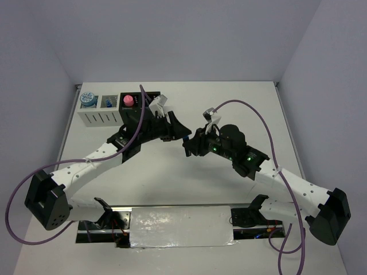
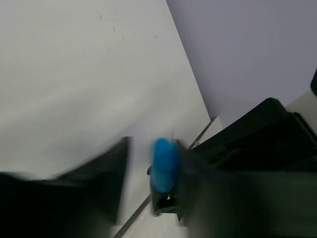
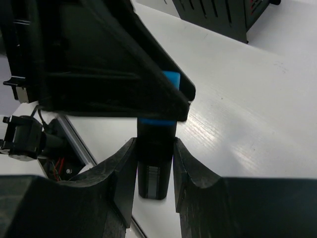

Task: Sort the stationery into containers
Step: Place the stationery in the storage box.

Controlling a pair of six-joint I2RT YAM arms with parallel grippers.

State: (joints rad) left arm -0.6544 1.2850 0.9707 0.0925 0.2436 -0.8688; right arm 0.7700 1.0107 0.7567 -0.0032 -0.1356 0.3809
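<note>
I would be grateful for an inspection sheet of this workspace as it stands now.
Surface: white table.
Job's things: blue disc in the left white box; bottle in the next white box; pink cap showing in a black box; blue-capped highlighter between the two pincers.
Clutter: nothing seen.
Grippers: right pincer shut on the highlighter's black body; left pincer open around its blue cap, with a gap on one side.
Cables: purple cables loop from each arm, off the table's things.
Surroundings: plain pale walls on three sides.
</note>
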